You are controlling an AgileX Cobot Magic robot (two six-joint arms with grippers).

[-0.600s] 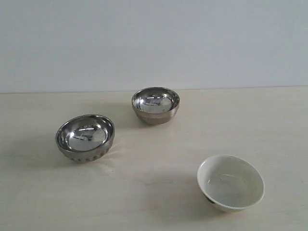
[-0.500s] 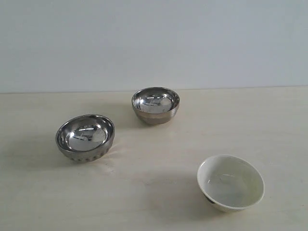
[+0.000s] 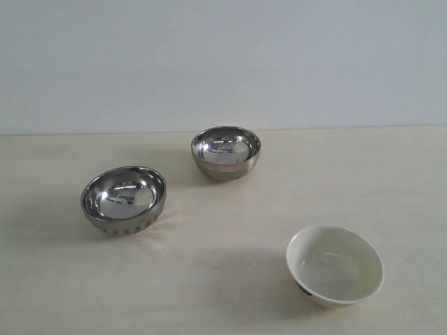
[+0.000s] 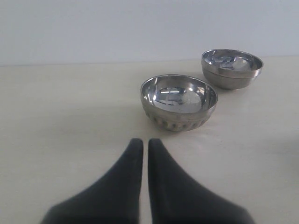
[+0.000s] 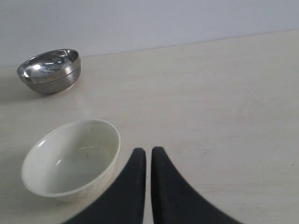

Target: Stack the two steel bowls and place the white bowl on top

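Behind and right of the ribbed steel bowl (image 3: 123,199): smooth steel bowl (image 3: 225,153); white bowl (image 3: 334,265) well apart to its front-right. None stacked, none moved since a moment ago. Left gripper (image 4: 145,142), right gripper (image 5: 148,151) — both pressed together, holding nothing.

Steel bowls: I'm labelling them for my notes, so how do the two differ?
The ribbed bowl has vertical ridges round its lower outside; the smooth bowl has plain sides. In the exterior view the ribbed bowl sits nearer and to the left, the smooth bowl farther back, near the middle. Both are mirror-shiny, upright, empty, similar in size, and stand apart on the table.
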